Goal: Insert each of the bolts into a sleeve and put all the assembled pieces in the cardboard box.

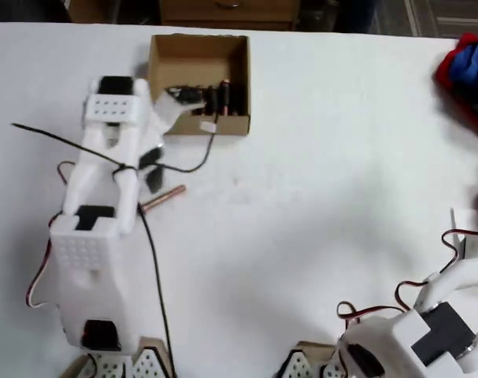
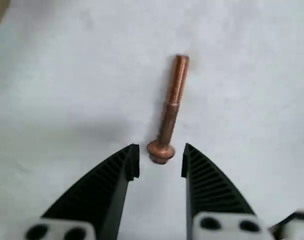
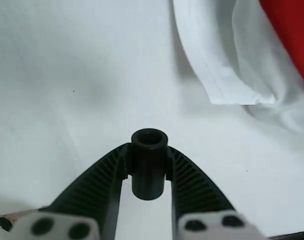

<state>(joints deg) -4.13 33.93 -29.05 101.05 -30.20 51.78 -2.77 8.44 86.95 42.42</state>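
left gripper (image 2: 160, 161) spread around bolt (image 2: 172, 100) head, right gripper (image 3: 147, 161) clamping sleeve (image 3: 148, 175)

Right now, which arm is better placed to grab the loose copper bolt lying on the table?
Left. Its open gripper sits at the copper bolt, with the bolt's head between the fingertips. The right gripper is shut on a black sleeve, so it cannot take the bolt.

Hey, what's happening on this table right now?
Two robot arms are pairing bolts with sleeves. The left hand is open, its fingers either side of the head of a copper bolt lying on the table, not yet gripped. The right hand is shut on a black sleeve. Some assembled pieces already lie in the cardboard box.
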